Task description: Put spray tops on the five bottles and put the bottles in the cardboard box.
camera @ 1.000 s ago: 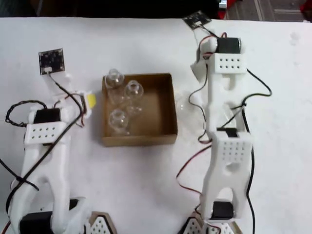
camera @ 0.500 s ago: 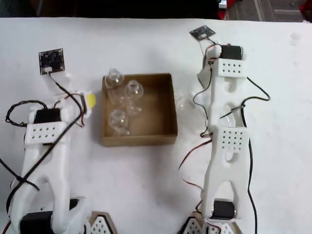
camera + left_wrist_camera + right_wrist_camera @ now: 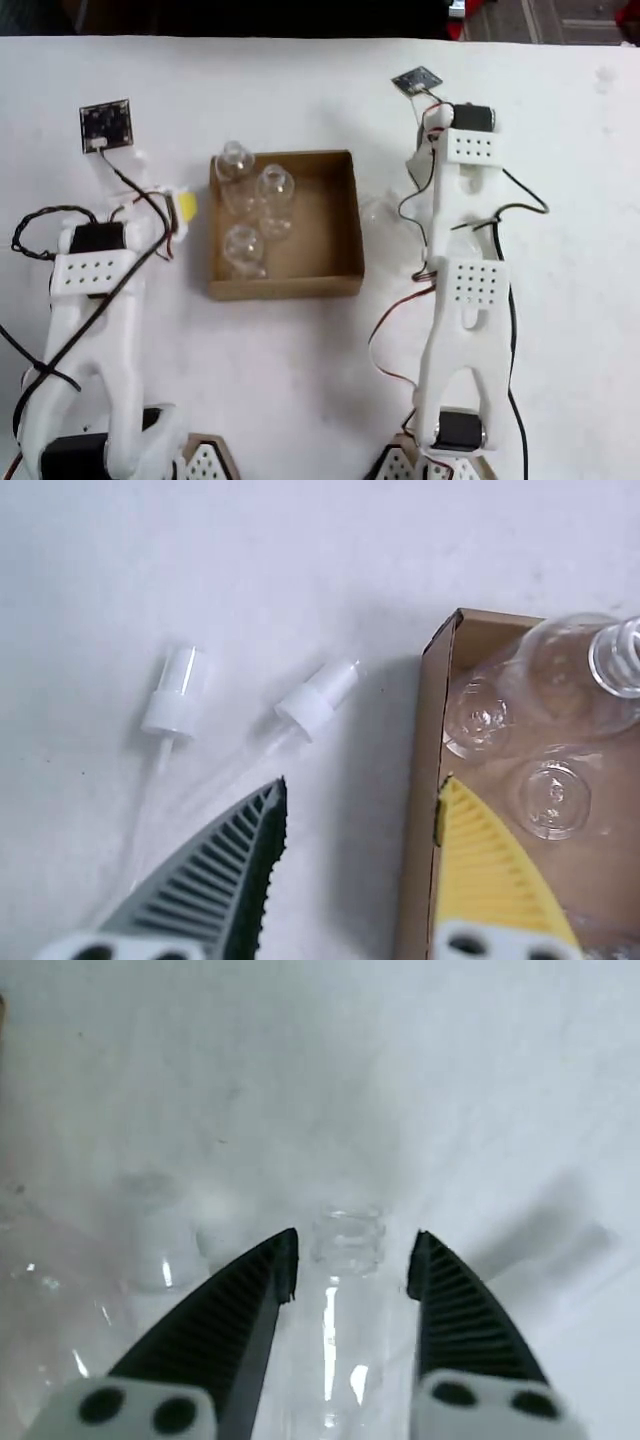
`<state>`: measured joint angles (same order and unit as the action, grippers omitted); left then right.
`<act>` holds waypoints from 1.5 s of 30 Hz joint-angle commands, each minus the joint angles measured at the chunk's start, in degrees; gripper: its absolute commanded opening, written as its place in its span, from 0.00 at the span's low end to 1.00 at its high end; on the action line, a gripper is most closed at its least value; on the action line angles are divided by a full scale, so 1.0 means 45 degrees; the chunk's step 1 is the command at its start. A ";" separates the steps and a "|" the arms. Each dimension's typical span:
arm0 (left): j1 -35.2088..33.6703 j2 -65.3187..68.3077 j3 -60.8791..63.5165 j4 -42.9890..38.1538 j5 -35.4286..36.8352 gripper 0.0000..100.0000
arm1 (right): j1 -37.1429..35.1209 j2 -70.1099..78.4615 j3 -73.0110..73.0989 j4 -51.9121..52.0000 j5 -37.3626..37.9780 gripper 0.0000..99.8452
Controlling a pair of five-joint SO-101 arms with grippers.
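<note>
The cardboard box (image 3: 335, 255) stands mid-table with three clear bottles (image 3: 245, 248) in it; one (image 3: 560, 670) shows a bare threaded neck. Two white spray tops (image 3: 172, 692) (image 3: 315, 698) lie on the table just outside the box wall (image 3: 425, 780). My left gripper (image 3: 362, 783) hangs open above that wall, its yellow finger (image 3: 185, 206) over the box and its grey finger (image 3: 230, 870) over the table. My right gripper (image 3: 355, 1238) is open, with the bare neck of a clear bottle (image 3: 347, 1235) between its fingers, not touching. Another clear bottle (image 3: 150, 1250) lies beside it.
In the high view a clear bottle (image 3: 375, 212) sits on the table between the box and the right arm (image 3: 465, 290). The left arm (image 3: 90, 290) stands at the box's other side. White tabletop (image 3: 280, 380) lies open in front of the box.
The right arm's wrist has drawn back a little from the far edge and turned, and its camera board has shifted with it. The left arm, box and bottles have stayed put.
</note>
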<state>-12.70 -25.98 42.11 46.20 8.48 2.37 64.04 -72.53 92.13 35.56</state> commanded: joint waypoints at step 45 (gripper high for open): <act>0.0303 -0.0127 -0.0020 -0.0274 0.0156 0.23 | 0.0088 -1.0481 0.2618 0.1495 -0.6017 0.03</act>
<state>-12.26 -25.98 42.11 46.20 8.48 5.19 26.77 -67.52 97.41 9.27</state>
